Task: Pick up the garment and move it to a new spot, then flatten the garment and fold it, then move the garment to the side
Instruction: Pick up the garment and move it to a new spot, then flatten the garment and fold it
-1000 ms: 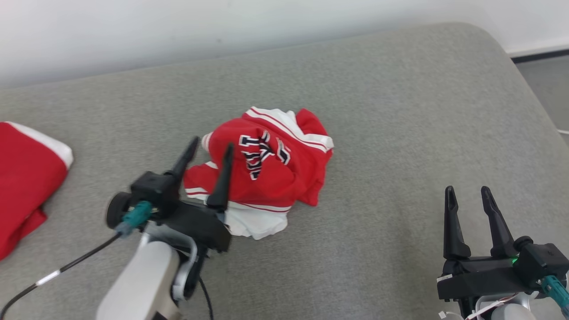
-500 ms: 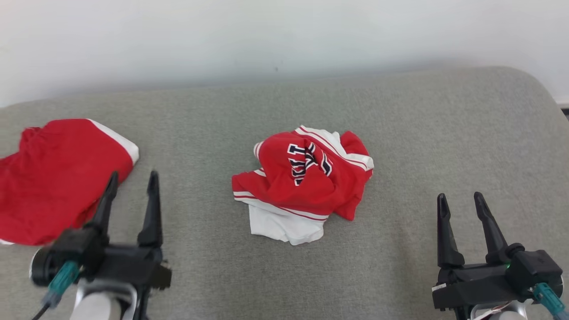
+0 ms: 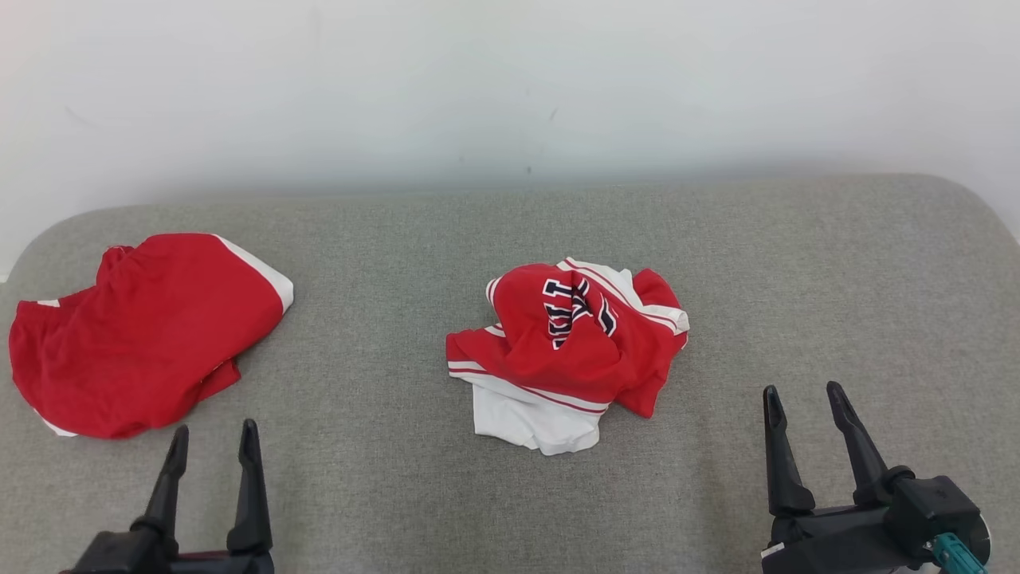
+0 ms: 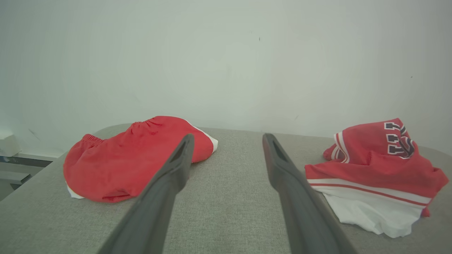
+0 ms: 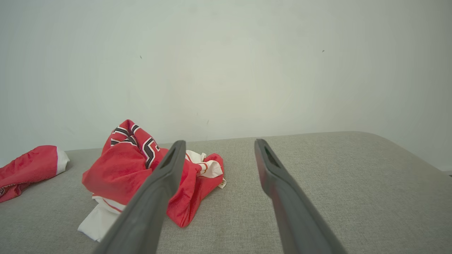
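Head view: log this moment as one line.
jersey: crumpled, unfolded | red shorts: at left | left end effector: open, empty | right end effector: open, empty

A grey fabric-covered surface (image 3: pixel 797 263) with rounded corners meets a plain white wall (image 3: pixel 510 88).

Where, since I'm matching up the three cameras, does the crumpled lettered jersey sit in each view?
Head view: crumpled jersey at the centre of the picture.
Left wrist view: crumpled jersey by the right edge, just below mid-height.
Right wrist view: crumpled jersey left of centre, in the lower half.
Shared landmark: the flatter red garment, lying to the jersey's left in all three views.
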Available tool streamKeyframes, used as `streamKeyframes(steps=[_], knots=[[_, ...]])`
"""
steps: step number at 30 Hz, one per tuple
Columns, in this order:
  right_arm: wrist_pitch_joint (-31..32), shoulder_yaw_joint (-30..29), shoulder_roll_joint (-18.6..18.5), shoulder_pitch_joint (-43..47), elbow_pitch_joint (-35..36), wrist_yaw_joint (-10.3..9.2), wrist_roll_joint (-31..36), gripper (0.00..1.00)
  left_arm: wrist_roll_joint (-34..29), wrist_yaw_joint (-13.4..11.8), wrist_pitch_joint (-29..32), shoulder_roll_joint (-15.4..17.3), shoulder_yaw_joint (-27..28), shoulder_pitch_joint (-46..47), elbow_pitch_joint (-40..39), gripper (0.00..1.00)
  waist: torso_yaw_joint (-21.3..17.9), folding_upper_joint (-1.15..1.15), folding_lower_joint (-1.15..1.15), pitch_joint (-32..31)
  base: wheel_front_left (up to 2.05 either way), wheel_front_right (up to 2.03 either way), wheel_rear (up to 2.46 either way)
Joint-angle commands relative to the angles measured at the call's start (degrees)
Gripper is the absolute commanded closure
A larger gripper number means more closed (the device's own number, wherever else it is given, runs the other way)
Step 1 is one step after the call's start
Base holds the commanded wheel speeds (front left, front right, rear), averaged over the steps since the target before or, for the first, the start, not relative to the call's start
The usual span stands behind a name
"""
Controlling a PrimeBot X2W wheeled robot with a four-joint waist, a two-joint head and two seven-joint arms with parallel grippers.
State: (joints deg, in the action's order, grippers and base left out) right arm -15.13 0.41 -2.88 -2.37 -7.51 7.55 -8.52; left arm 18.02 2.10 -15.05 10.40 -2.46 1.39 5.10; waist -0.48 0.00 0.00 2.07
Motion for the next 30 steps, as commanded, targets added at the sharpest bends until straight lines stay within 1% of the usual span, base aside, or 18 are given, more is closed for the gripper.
streamKeyframes(steps=[1,4,10,19,30], knots=[[-0.04,0.21,-0.01,0.59,-0.19,-0.12,0.36,0.00,-0.75,0.60,-0.19,-0.79,0.64,-1.12,0.51,0.00,0.02,0.00,0.00,-0.23,0.00,0.00,0.00],[-0.04,0.66,0.01,1.10,-0.65,-0.12,0.29,0.00,-2.50,1.77,-0.19,-1.87,1.66,-1.75,1.28,0.00,-0.13,0.00,0.00,-0.39,0.00,0.00,0.00],[-0.04,1.03,0.00,1.22,-1.25,-0.12,0.09,0.00,-4.90,3.75,-0.18,-2.62,3.06,-2.27,2.37,0.00,-0.35,0.00,0.00,-0.57,0.00,0.00,0.00],[-0.04,1.41,0.00,1.32,-1.91,-0.12,-0.25,0.00,-6.59,4.94,-0.19,-3.94,5.86,-2.48,2.47,0.00,-0.39,0.00,0.00,-1.00,0.00,0.00,0.00],[-0.04,1.48,0.00,1.21,-2.17,-0.12,-0.45,0.00,-7.35,5.39,-0.18,-4.71,6.53,-2.33,2.72,0.00,-0.37,0.00,0.00,-0.98,0.00,0.00,0.00]])
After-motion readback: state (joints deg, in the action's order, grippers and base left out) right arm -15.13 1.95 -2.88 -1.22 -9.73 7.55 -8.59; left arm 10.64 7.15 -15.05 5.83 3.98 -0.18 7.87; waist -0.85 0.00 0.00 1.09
